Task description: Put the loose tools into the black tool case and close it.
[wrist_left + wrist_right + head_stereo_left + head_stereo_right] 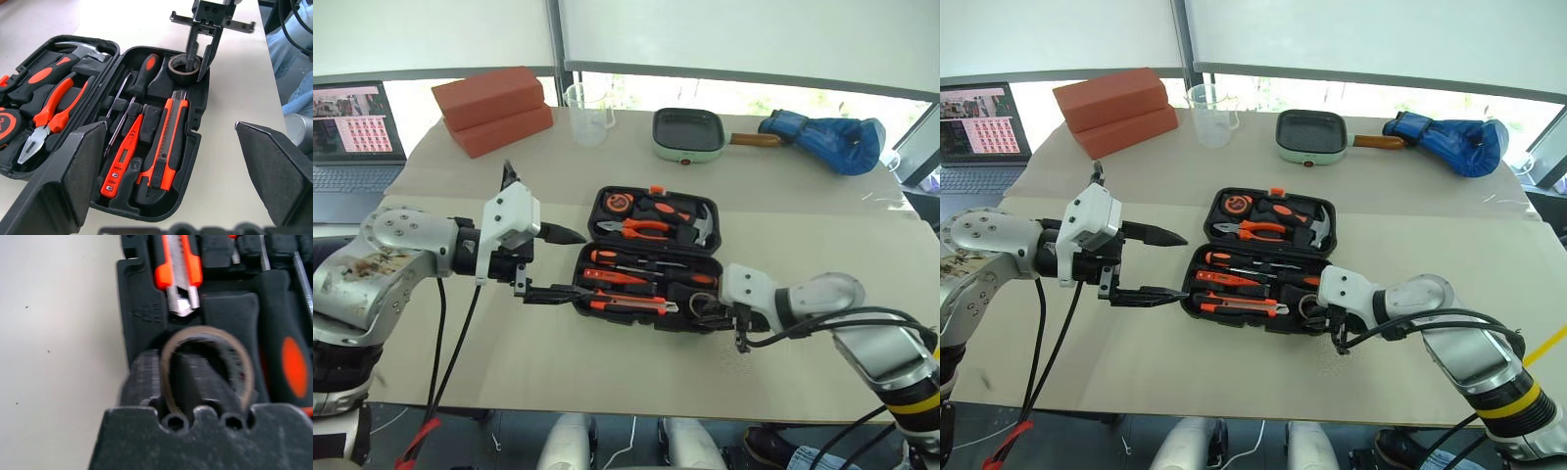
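Note:
The black tool case lies open in the middle of the table. Its near half holds the utility knife, the slim tester screwdriver and two screwdrivers. The roll of tape sits in the slot at the right end. My right gripper stands over it, slightly open, one finger inside the ring and one outside. My left gripper hangs wide open and empty just off the case's left end. The lid half holds pliers, a hammer and a tape measure.
At the back of the table stand two red bricks, a clear measuring cup, a green-rimmed frying pan and a blue glove. A laptop sits far left. The table's near edge runs well below the case.

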Controlling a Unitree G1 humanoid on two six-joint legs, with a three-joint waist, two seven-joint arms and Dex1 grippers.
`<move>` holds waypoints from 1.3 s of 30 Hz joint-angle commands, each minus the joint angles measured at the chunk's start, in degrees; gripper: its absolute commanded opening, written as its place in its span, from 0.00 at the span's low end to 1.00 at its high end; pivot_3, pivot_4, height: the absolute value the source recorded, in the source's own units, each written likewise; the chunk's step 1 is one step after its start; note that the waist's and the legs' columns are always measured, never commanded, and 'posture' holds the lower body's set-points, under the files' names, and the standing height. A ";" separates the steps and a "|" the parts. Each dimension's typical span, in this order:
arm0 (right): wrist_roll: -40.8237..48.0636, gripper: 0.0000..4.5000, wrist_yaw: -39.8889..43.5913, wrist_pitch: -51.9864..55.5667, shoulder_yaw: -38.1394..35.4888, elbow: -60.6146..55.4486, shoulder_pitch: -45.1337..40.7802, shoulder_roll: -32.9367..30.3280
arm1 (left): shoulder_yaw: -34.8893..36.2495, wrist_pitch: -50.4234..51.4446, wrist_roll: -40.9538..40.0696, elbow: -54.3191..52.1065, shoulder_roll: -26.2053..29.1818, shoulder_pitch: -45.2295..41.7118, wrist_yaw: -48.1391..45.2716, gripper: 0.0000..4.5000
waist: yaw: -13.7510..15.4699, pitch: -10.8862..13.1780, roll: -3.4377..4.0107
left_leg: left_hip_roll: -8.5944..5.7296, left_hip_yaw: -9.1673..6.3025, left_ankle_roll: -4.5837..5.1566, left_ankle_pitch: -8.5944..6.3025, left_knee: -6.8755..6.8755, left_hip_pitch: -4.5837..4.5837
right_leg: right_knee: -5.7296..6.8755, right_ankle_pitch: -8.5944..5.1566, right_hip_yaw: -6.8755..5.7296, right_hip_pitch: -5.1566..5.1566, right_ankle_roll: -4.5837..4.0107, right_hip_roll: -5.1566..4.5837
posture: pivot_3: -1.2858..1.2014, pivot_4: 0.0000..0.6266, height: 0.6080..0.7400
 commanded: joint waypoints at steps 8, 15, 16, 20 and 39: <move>14.70 0.97 1.75 9.90 -13.48 -7.25 -2.88 -1.37 | -0.43 -2.82 2.79 3.11 -1.82 -1.96 0.34 1.00 | 0.26 0.01 -0.01 | 0.01 -0.01 0.00 0.00 0.05 -0.01 | 0.01 0.00 0.00 0.02 -0.01 0.01 | 0.52 0.24 1.00; 16.48 0.92 -2.42 12.76 -20.98 1.56 -3.41 -1.88 | -1.79 -7.97 10.43 12.47 -2.64 0.16 2.98 1.00 | 0.30 0.01 -0.01 | 0.00 0.00 0.01 0.00 0.06 0.01 | 0.02 0.00 0.00 0.03 -0.01 0.01 | 0.52 0.24 1.00; 15.15 0.85 -4.24 12.18 -21.45 4.97 -3.15 -1.42 | -2.31 -9.78 13.08 16.28 -3.10 0.09 4.68 0.95 | 0.29 0.00 -0.01 | 0.00 0.02 0.01 0.00 0.07 0.00 | 0.02 0.00 0.00 0.03 -0.01 0.01 | 0.52 0.24 1.00; 10.06 0.57 -8.12 7.83 -19.55 14.26 -2.20 -0.37 | -5.74 -16.69 20.18 27.83 -5.45 -0.24 6.35 0.70 | 0.33 0.00 -0.01 | -0.02 0.33 0.01 0.01 0.07 0.00 | 0.01 0.00 0.00 0.02 -0.01 0.00 | 0.52 0.24 1.00; 5.26 0.00 -6.01 -0.55 -10.18 19.36 -5.08 7.68 | -11.13 -20.44 26.95 37.27 -18.63 -5.26 4.41 0.01 | 0.03 0.00 -0.01 | 0.00 0.33 0.01 0.01 0.11 -0.18 | 0.08 0.02 -0.01 -0.13 0.00 0.01 | 0.52 0.24 1.00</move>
